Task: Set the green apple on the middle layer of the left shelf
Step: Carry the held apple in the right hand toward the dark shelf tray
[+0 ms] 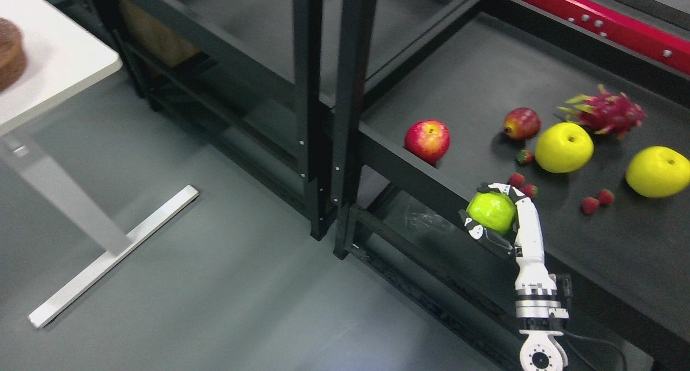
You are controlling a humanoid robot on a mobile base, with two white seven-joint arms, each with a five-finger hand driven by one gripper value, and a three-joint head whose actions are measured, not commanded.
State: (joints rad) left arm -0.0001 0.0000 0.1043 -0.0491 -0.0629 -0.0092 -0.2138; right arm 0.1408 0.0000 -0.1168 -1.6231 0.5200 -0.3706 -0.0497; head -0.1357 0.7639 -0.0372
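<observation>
**Apple in hand, shelf still to reach**

The green apple (490, 212) sits wrapped in the right hand (498, 214), whose fingers (493, 188) curl over its top while the thumb side cups it from below; it is held clear of any surface, just over the front rail of the right shelf (409, 163). Behind it on that shelf lie a red apple (427, 140), two yellow apples (564, 147), a dragon fruit (606, 112) and scattered strawberries (590, 205). The left shelf (253, 107) stands close beside the right one, past the twin uprights (329, 107).

To do this carry well, I judge the grip should stay firm and wrapped, since a round fruit may roll out. Lift clear of the rail first, then swing around the uprights rather than between them, and lower onto the middle layer before loosening the fingers.

The left arm is not visible.
</observation>
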